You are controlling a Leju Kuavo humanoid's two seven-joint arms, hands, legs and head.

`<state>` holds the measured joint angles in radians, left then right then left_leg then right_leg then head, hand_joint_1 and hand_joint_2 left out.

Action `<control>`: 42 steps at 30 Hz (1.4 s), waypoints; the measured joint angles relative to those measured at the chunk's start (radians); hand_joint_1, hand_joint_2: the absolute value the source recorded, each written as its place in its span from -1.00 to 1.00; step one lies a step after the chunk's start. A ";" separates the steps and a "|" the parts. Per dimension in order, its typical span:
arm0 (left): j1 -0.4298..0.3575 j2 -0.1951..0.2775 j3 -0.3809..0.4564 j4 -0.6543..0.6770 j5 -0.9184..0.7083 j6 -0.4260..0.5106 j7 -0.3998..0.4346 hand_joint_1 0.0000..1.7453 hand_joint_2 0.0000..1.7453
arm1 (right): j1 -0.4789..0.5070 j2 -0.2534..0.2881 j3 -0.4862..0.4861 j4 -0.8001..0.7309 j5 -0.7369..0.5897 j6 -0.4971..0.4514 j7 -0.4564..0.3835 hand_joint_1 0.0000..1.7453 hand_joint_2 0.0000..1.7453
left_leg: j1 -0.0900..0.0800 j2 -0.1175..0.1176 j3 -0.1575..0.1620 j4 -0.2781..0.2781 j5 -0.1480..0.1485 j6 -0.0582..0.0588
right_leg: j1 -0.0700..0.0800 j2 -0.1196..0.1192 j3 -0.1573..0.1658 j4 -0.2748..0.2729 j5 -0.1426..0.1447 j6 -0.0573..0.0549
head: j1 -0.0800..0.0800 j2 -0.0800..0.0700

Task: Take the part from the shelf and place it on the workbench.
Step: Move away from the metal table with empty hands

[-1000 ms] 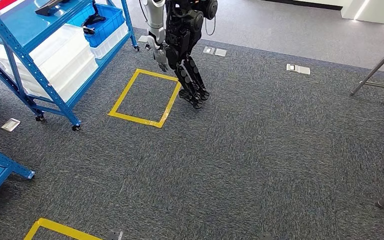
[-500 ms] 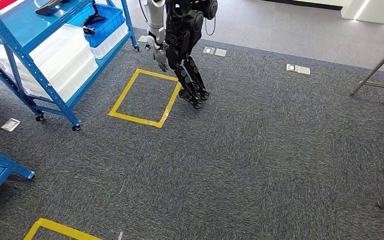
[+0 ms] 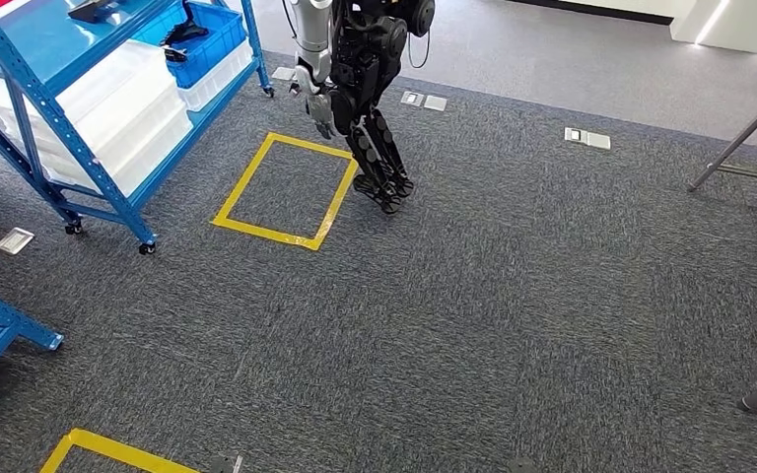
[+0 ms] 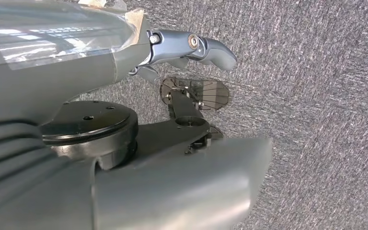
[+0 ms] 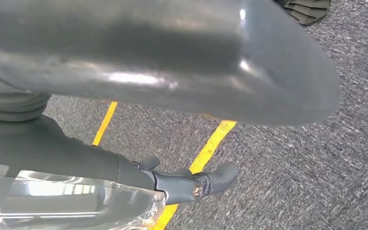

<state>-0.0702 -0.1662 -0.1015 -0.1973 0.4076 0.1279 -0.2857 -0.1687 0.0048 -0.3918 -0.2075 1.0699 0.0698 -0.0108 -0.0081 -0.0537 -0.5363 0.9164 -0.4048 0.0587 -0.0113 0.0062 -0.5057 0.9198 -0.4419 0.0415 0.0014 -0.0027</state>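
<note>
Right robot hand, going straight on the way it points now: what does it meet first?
Probably the grey carpet floor, on or beside the yellow tape line below the right robot hand; depth is unclear.

Speckled grey carpet (image 3: 552, 296) runs across the floor, and on it sits a square of bright yellow tape (image 3: 286, 192), with another yellow tape corner (image 3: 108, 451) lower down. The shelf (image 3: 69, 108) is vivid blue, loaded with white translucent bins (image 3: 128, 108) and a blue crate (image 3: 207, 34), while the second robot (image 3: 360, 89) beside it is black-legged with a silver arm. Up close, the left hand (image 4: 191, 48) is glossy grey, and the right hand (image 5: 191, 184) is a darker grey over a yellow stripe.
</note>
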 joint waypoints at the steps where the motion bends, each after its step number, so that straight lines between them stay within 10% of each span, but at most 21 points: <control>1: 0.000 0.000 0.000 0.000 -0.001 0.000 0.000 -1.00 -1.00 | -0.001 0.000 0.000 0.000 0.000 0.000 0.000 -1.00 -1.00 | 0.002 -0.001 0.002 -0.002 0.002 0.004 | 0.000 0.000 -0.018 0.040 -0.022 -0.002 | 0.001 0.000; 4: -0.001 -0.001 0.000 -0.001 -0.008 -0.003 0.000 -1.00 -1.00 | 0.001 0.001 0.000 0.000 0.002 0.000 0.000 -1.00 -1.00 | -0.002 -0.009 0.001 -0.001 0.003 0.010 | -0.002 -0.001 -0.127 0.268 -0.121 -0.015 | 0.003 0.000; 6: 0.000 -0.001 0.000 -0.001 -0.011 -0.004 0.002 -1.00 -1.00 | 0.004 0.000 -0.001 0.000 0.003 0.000 0.000 -1.00 -1.00 | -0.005 -0.021 0.000 0.001 0.003 0.009 | -0.002 -0.001 -0.160 0.333 -0.137 -0.009 | 0.003 0.000; 10: -0.002 -0.001 0.000 -0.002 -0.016 -0.008 0.004 -1.00 -1.00 | 0.007 0.000 -0.005 0.001 0.003 0.000 0.000 -1.00 -1.00 | -0.007 -0.061 -0.004 0.019 -0.005 -0.002 | -0.008 0.047 -0.032 0.081 -0.038 0.010 | 0.003 0.000; 14: -0.001 0.000 0.000 -0.004 -0.018 -0.010 0.004 -1.00 -1.00 | 0.007 0.001 -0.007 0.002 0.004 0.000 -0.001 -1.00 -1.00 | -0.009 -0.091 -0.017 0.032 -0.011 -0.022 | -0.006 0.046 -0.002 0.033 -0.018 -0.020 | 0.002 0.000; 18: -0.004 0.001 0.000 -0.005 -0.019 -0.010 0.006 -1.00 -1.00 | 0.013 0.001 -0.008 0.001 0.004 0.000 -0.002 -1.00 -1.00 | -0.003 0.022 -0.090 0.187 -0.104 -0.044 | -0.005 -0.006 0.000 0.031 -0.017 -0.047 | -0.010 0.000; 21: -0.006 0.002 0.000 -0.006 -0.020 -0.010 0.006 -1.00 -1.00 | 0.019 -0.001 -0.008 0.002 0.004 0.000 -0.002 -1.00 -1.00 | 0.009 0.047 -0.171 0.349 -0.162 -0.058 | 0.001 -0.052 0.000 0.032 -0.021 -0.054 | -0.013 0.000; 27: -0.009 0.003 0.000 -0.007 -0.021 -0.009 0.007 -1.00 -1.00 | 0.015 0.000 -0.008 0.002 0.005 0.000 -0.002 -1.00 -1.00 | 0.003 0.124 -0.020 0.054 -0.031 -0.041 | 0.011 -0.118 0.016 0.034 -0.039 -0.037 | -0.011 0.000; 31: -0.010 0.003 0.000 -0.007 -0.021 -0.009 0.007 -1.00 -1.00 | 0.008 0.001 -0.008 0.001 0.007 0.000 -0.002 -1.00 -1.00 | 0.005 0.077 -0.018 0.043 -0.025 -0.019 | 0.012 -0.106 0.010 0.061 -0.064 -0.020 | -0.009 0.000; 34: -0.015 0.001 0.000 -0.007 -0.023 -0.010 0.008 -1.00 -1.00 | 0.013 0.001 -0.009 0.002 0.007 0.000 -0.002 -1.00 -1.00 | 0.009 0.041 -0.018 0.039 -0.020 -0.007 | 0.005 -0.025 -0.075 0.238 -0.140 -0.026 | -0.004 0.000; 36: -0.014 0.000 0.000 -0.007 -0.023 -0.010 0.008 -1.00 -1.00 | 0.018 -0.001 -0.011 0.003 0.008 0.000 -0.002 -1.00 -1.00 | 0.008 0.009 -0.018 0.041 -0.020 -0.007 | 0.001 -0.012 -0.134 0.340 -0.167 -0.020 | -0.003 0.000; 40: -0.013 0.000 0.000 -0.008 -0.023 -0.010 0.008 -1.00 -1.00 | 0.017 -0.003 -0.013 0.003 0.008 0.000 -0.001 -1.00 -1.00 | 0.012 -0.043 -0.017 0.052 -0.026 -0.015 | -0.013 0.011 -0.072 0.172 -0.069 0.018 | -0.002 0.000; 42: -0.014 0.000 0.000 -0.008 -0.023 -0.010 0.008 -1.00 -1.00 | 0.015 -0.002 -0.013 0.004 0.008 0.000 -0.001 -1.00 -1.00 | 0.009 -0.061 -0.023 0.064 -0.032 -0.025 | -0.015 0.039 -0.043 0.098 -0.041 0.017 | 0.001 0.000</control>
<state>-0.0839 -0.1659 -0.1011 -0.2049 0.3845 0.1175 -0.2779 -0.1540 0.0024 -0.4048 -0.2032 1.0777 0.0698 -0.0122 0.0013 -0.1143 -0.5592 0.9806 -0.4366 0.0334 -0.0260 0.0451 -0.5482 1.0181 -0.4831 0.0581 0.0020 -0.0027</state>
